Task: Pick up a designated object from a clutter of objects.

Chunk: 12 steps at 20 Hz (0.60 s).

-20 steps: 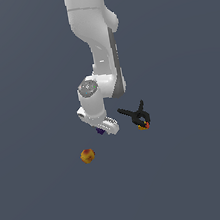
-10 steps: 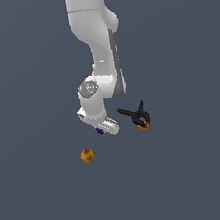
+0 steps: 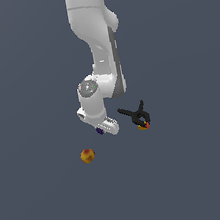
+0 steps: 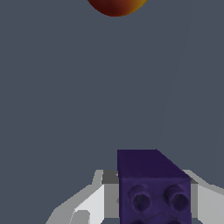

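Purple block sits between the gripper's fingers at the worktop.
From the exterior view's left: the yellow-red ball (image 3: 88,156) lies apart; the white gripper (image 3: 103,130) straddles the tiny dark purple studded block (image 4: 153,186), seemingly clamped on it, low for lifting; the black clamp with orange tips (image 3: 138,115) rests just beside.

From the exterior view I get only a sliver of the purple block (image 3: 100,131); the arm's wrist covers the rest, and the tool (image 3: 105,129) hides under that same housing, so I can't read its jaws there. The arm runs off the top edge. On the wrist view the block (image 4: 153,188) is cut by the frame's edge, the white fingers (image 4: 92,203) beside it are cropped too, and the yellow-red ball (image 4: 116,6) shows only as a clipped arc
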### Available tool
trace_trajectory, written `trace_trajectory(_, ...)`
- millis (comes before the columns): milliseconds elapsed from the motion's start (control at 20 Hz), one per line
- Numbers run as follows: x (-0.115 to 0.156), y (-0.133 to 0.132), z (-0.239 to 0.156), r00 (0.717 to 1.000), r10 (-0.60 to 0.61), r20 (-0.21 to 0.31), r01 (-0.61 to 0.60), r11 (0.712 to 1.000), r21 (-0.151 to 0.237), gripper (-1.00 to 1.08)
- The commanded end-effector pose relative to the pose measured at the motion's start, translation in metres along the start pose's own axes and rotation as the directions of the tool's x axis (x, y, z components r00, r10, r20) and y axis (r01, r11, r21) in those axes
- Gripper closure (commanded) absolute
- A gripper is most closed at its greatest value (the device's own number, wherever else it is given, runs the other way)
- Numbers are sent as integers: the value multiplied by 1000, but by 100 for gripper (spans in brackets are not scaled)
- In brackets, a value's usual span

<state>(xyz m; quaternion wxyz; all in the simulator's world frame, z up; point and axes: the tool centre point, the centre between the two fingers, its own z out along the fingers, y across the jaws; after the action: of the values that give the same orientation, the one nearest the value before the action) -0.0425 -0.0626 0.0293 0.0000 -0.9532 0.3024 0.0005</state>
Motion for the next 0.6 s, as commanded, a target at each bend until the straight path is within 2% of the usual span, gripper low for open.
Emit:
trace_trajectory(0, 3, -3, -8, 1000, 0, -1, 0, 1000, 1, 108)
trace_trajectory(550, 28, -25, -75, 1000, 1, -2, -1, 1000, -1, 108)
